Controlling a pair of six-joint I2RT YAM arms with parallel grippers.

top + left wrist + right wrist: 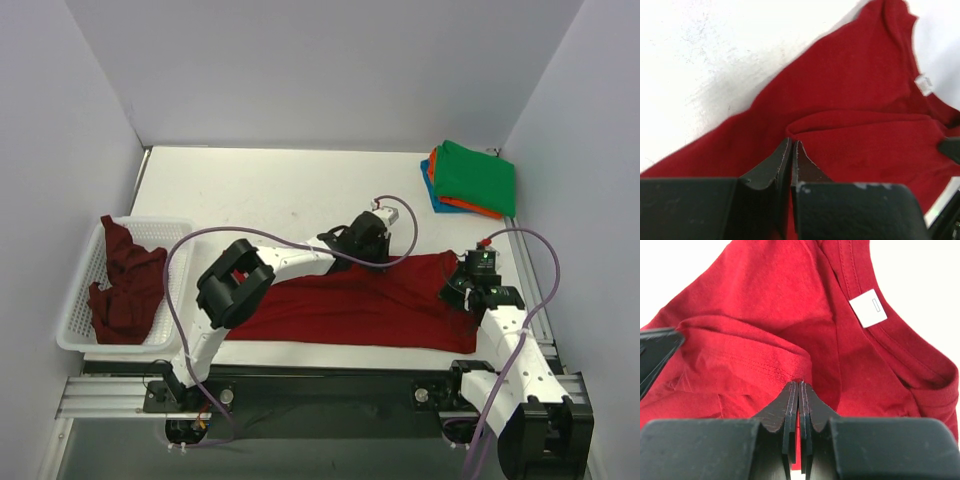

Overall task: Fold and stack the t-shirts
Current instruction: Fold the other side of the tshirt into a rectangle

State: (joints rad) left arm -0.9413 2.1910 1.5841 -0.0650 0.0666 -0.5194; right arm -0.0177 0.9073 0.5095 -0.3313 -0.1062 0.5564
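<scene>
The red shirt [340, 308] lies crumpled lengthwise along the near side of the table [250, 190], running from just right of the basket toward its right edge. Its collar and white label [868, 308] are at the right end.

The left gripper [352, 252] is down on the shirt's far edge, about the middle of the table's width. In the left wrist view its fingers [782, 160] are drawn almost together, with only a thin slit between them. Their tips sit at a raised fold, and a bit of cloth seems to be nipped there, though the slit is too dark to be sure.

The right gripper [468, 283] is at the shirt's right end, near the table's right edge. Its jaws are pressed tight together on a stitched hem fold, close to the collar.

The maroon shirt [125, 285] is heaped, unfolded, in the basket [75, 340] at the table's left edge. One part of it hangs over the far rim.

At the table's far right corner sit the folded shirts. The green shirt [475, 175] is on top, the orange shirt [468, 208] shows under it, and the blue shirt [431, 195] is at the bottom.
</scene>
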